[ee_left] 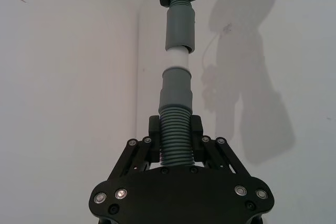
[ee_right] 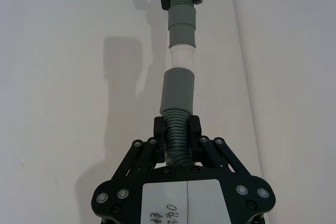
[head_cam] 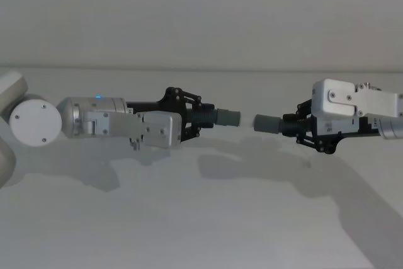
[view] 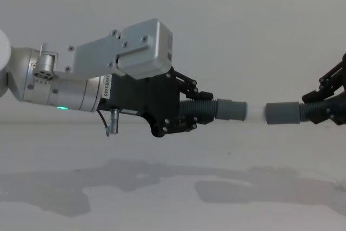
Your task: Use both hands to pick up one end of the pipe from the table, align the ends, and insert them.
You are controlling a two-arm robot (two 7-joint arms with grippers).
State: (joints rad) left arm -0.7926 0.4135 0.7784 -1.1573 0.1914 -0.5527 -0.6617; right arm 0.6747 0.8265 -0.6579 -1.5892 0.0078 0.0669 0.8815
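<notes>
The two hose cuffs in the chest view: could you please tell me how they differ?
The left cuff carries a narrower white tip pointing at its partner; the right cuff is plain grey with an open mouth. The left cuff sits in front of the left gripper, the right cuff in front of the right gripper. Both are smooth, grey, roughly in line, and held above the table by the ribbed hose behind them.

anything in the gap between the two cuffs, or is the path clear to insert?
Nothing visible blocks it. Left gripper holds the cuff with the white tip; right gripper holds the plain grey cuff. The tip faces the cuff's mouth, roughly in line.
</notes>
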